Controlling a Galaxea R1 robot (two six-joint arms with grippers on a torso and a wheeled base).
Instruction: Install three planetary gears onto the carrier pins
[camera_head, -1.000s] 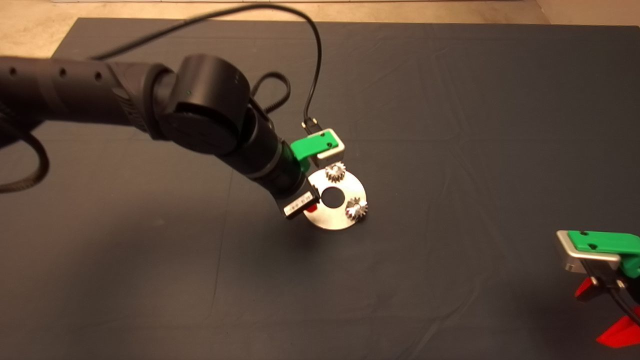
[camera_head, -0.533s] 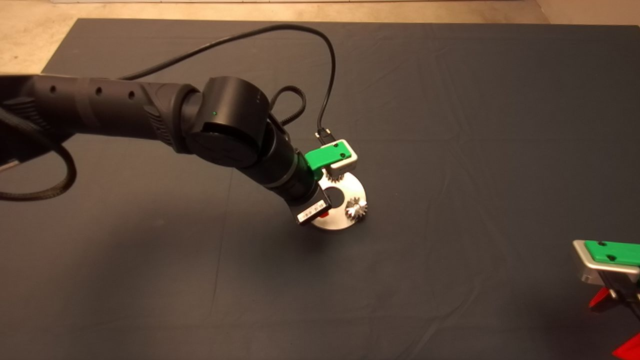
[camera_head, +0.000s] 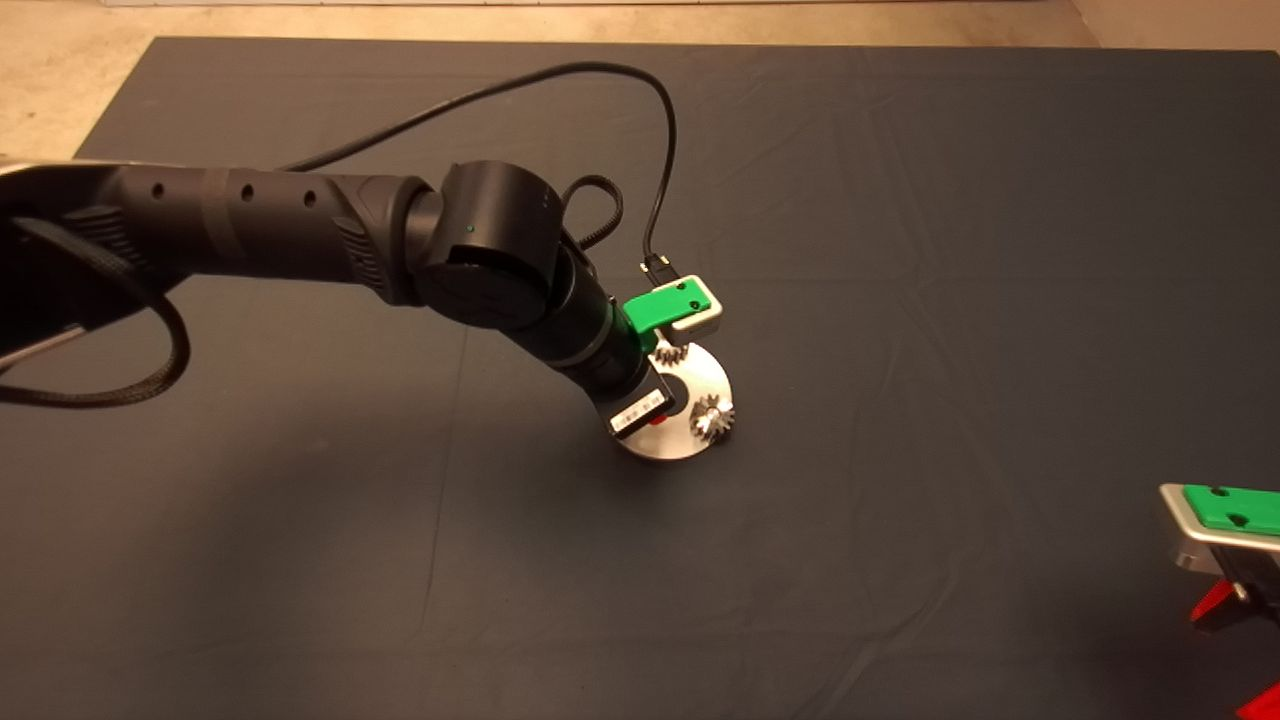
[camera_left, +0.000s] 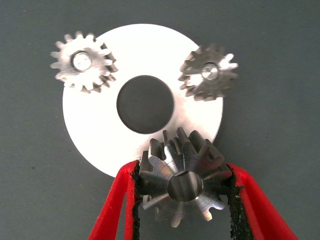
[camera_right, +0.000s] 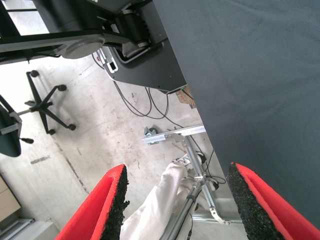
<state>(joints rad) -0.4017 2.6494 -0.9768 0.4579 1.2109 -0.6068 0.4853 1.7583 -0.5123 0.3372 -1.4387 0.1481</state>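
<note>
You have 3 planetary gears (camera_left: 183, 184): 2 sit on carrier pins (camera_left: 81, 60) on the silver disc (camera_left: 95, 135), and the left gripper (camera_left: 183, 187) pinches the 3rd above the disc's rim, shiny, dark-bored. Your right gripper (camera_right: 175, 200) waits spread at the mat's (camera_head: 900, 250) edge.

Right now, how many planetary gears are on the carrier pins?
Two gears already sit on pins of the silver disc. The third gear is held in the left gripper, its jaws shut on it, at the disc's edge and not yet seated. That last placement is what remains. The right gripper waits at the mat's edge, open.
</note>
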